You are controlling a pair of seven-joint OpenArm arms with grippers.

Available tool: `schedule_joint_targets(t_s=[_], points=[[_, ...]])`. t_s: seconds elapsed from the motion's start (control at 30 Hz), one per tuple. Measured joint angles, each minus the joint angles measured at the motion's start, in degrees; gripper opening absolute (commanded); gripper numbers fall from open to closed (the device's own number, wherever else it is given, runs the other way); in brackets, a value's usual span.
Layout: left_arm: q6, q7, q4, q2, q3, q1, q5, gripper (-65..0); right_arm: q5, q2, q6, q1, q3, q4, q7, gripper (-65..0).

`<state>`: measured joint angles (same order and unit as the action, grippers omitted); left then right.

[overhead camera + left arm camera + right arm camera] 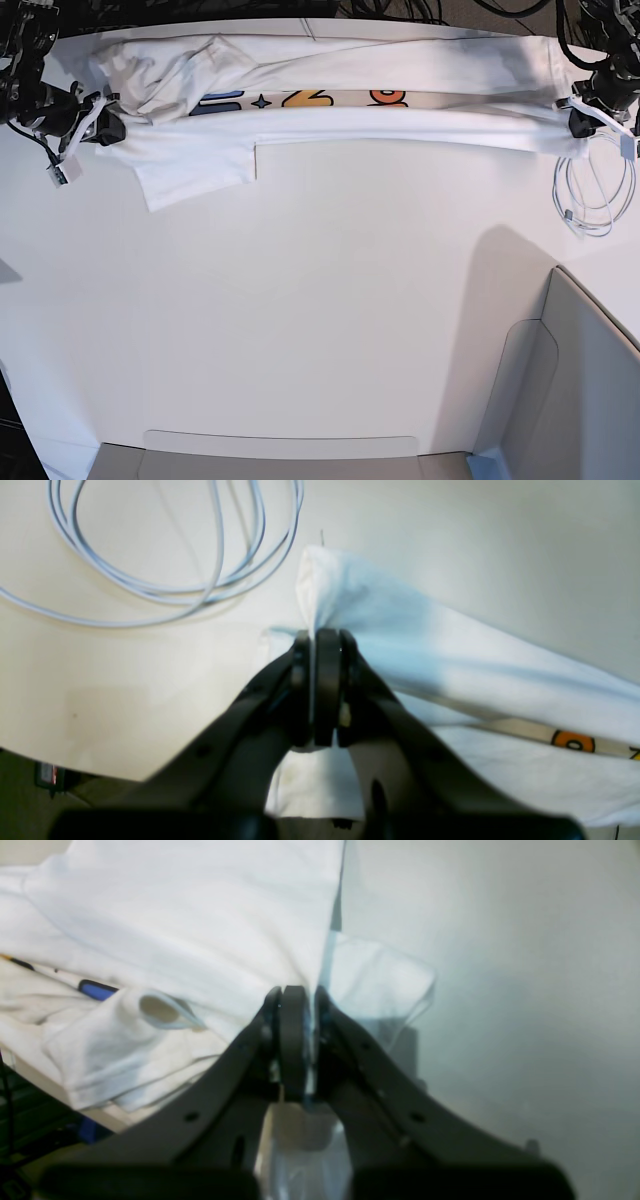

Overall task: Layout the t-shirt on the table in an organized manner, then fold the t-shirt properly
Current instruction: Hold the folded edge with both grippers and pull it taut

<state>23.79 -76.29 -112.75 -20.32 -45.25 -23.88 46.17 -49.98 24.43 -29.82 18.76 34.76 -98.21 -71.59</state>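
- The left gripper point(320, 645) is pinched tight on one end of the t-shirt point(450, 645). White cloth bunches up just past its tips and runs away to its right.
- The right gripper point(295, 1000) is pinched tight on the other end of the t-shirt. Cloth spreads out in front of it and to its left, and one sleeve hangs loose just beside it.
- The t-shirt is pulled long between the two claws, along the far side of the table point(330, 300). It is doubled over itself in a long strip. Only a thin line of the colourful print point(300, 98) peeks out in the middle.
- The coiled white cable point(165, 570) lies on the table, ahead of the left gripper and to its left, near the cloth but not on it.
- The grey bin point(570, 390) sits well apart from both claws.
- I think the job is still near the start. The shirt is stretched out, but it is not lying flat and open.
- One sleeve sticks out and the cloth near the right gripper is rumpled. Smoothing and neat folding are still left to do.
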Motion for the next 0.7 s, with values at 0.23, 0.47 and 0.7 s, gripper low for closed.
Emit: schedule_joint_targets(t_s=[0.23,0.47,0.7], points=[[-0.2,-1.7,0.1,1.6,0.2,-1.7,0.0,-65.0,0.2,0.0,0.0,0.0,-0.4,3.6,0.0,-65.0],[-0.2,-4.3,0.3,1.4,5.2,-0.9,-0.7,-65.0,0.1,0.1,0.0,-0.1,-0.4,5.7,-1.4,-65.0],[-0.4,-4.3,0.3,1.4,7.0,-1.0,-0.7,-65.0,0.2,0.1,0.0,-0.5,-0.4,5.4,-4.3,-62.4]])
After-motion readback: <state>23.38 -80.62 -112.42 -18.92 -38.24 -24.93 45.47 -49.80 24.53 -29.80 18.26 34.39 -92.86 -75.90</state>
